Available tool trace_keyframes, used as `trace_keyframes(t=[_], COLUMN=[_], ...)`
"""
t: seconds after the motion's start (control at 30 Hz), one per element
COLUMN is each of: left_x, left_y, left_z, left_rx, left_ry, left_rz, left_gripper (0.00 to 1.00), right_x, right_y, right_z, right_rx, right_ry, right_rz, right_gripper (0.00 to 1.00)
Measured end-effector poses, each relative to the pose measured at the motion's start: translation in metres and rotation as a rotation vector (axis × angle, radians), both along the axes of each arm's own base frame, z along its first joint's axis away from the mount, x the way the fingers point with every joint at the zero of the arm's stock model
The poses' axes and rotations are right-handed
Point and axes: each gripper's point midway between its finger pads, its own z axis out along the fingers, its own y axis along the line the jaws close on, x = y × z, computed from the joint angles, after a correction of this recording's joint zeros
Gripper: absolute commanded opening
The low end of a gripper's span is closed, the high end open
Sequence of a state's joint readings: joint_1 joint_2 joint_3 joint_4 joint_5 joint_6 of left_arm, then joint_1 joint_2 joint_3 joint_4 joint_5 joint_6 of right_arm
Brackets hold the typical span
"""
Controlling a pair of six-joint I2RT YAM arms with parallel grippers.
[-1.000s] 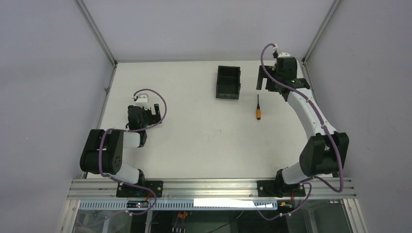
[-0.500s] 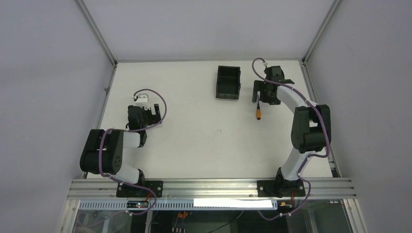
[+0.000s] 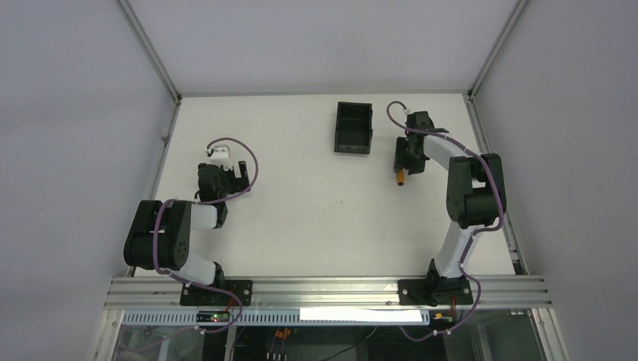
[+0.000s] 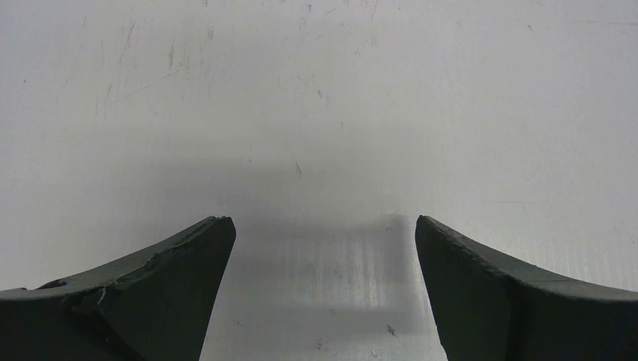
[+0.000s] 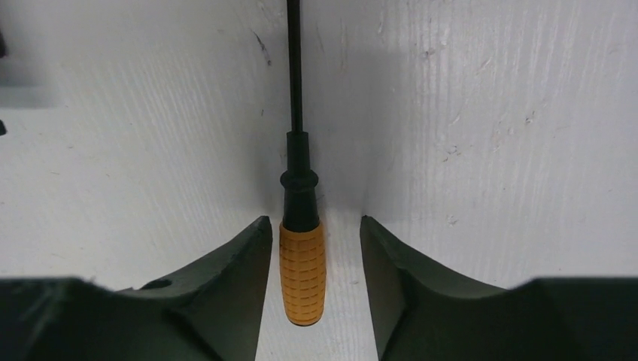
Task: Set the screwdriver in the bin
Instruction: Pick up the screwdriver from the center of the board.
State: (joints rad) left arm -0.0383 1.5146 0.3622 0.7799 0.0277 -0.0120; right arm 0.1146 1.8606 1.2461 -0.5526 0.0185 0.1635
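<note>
Right gripper (image 5: 314,222): lowered to the table (image 3: 301,218) at the far right, fingers pointing down on either side of the screwdriver (image 5: 302,271).
Right grip state: jaws narrowed about the orange handle but not clamped. One finger is seen just beside or touching the handle, and a clear strip of table is seen between the handle and the other finger.
Screwdriver: lying flat on the table, outside the bin (image 3: 338,128). The handle is between the fingertips, and the black shaft runs straight away from the gripper.
Shown by right wrist view only: the ribbed handle, the black collar, the shaft up to the frame edge, and the gap at one finger.
Shown by top view only: the screwdriver's place on the table. Just the orange butt end is seen at the near side of the gripper, the rest being covered by it. Jaw spacing cannot be judged there.
Bin: upright with its top open, at the far middle of the table, near the right gripper but apart from it.
Left gripper (image 4: 323,226): jaws spread wide with bare table between the fingers, nothing held.
Left arm: folded at the near left in the top view, well apart from the screwdriver and bin.
</note>
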Motion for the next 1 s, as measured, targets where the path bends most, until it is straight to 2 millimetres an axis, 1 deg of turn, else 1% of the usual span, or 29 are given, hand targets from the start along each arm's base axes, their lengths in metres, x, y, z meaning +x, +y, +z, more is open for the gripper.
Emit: trace_keyframes(t=[0.1,0.23,0.3,0.47,0.57,0.63,0.7,0.73,0.83,0.9,1.0], left_x=[0.0,0.0,0.0,0.0,0.0,0.0,0.0,0.0,0.0,0.0,0.0], left_y=[0.0,0.0,0.0,0.0,0.0,0.0,0.0,0.0,0.0,0.0,0.0], left_z=[0.0,0.0,0.0,0.0,0.0,0.0,0.0,0.0,0.0,0.0,0.0], left_rx=[0.0,0.0,0.0,0.0,0.0,0.0,0.0,0.0,0.0,0.0,0.0], left_ry=[0.0,0.0,0.0,0.0,0.0,0.0,0.0,0.0,0.0,0.0,0.0], left_rz=[0.0,0.0,0.0,0.0,0.0,0.0,0.0,0.0,0.0,0.0,0.0], left_gripper=[0.99,0.99,0.99,0.99,0.99,0.99,0.99,0.99,0.99,0.99,0.99], right_x=[-0.002,-0.003,-0.004,-0.007,-0.008,-0.006,-0.001,0.0,0.008,0.01,0.013], right_y=[0.0,0.0,0.0,-0.002,-0.003,-0.003,-0.002,-0.002,-0.002,-0.002,-0.001], right_z=[-0.006,-0.006,-0.005,-0.002,0.006,0.019,0.04,0.046,0.078,0.096,0.117], right_rx=[-0.002,-0.005,-0.011,-0.024,-0.027,-0.027,-0.024,-0.023,-0.018,-0.015,-0.013], right_ry=[0.019,0.023,0.026,0.046,0.048,0.035,0.004,-0.007,-0.074,-0.105,-0.135], right_rz=[-0.002,-0.001,0.0,0.0,0.001,0.002,0.001,0.001,0.001,0.001,0.002], right_gripper=[0.35,0.17,0.1,0.06,0.04,0.03,0.03,0.03,0.03,0.03,0.03])
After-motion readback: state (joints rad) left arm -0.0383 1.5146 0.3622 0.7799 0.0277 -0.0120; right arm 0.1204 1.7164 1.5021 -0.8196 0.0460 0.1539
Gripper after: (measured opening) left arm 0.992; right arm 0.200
